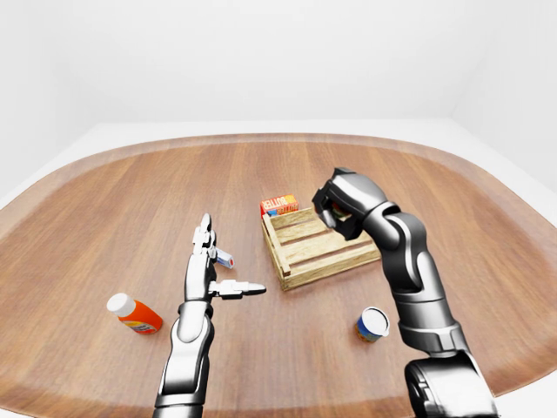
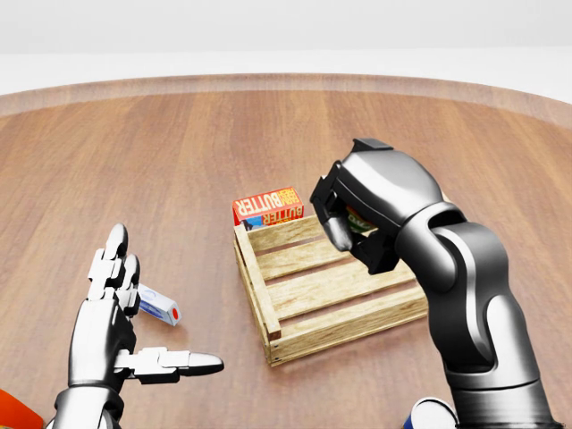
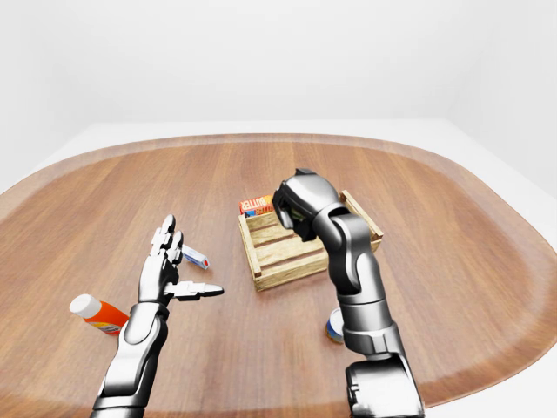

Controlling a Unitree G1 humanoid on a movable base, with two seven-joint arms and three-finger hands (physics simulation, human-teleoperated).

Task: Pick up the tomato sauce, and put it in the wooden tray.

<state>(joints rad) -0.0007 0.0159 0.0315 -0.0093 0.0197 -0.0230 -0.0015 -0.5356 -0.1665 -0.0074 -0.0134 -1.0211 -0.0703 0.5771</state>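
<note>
Now tomato sauce (image 2: 359,221) within right fingers (image 2: 338,234).

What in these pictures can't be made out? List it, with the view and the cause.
- The item in the right hand: all views, fingers cover it.
- Butter box: head view, lower part behind the wooden tray.
- Small tube: label too small.
- Cup: head view, cut off at bottom.

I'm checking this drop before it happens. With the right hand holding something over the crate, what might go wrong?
The right hand hangs over the wooden tray near its upper edge, so a release could land on the rim or against the butter box. The held item is mostly hidden by the fingers, so I cannot confirm it is the tomato sauce.
</note>
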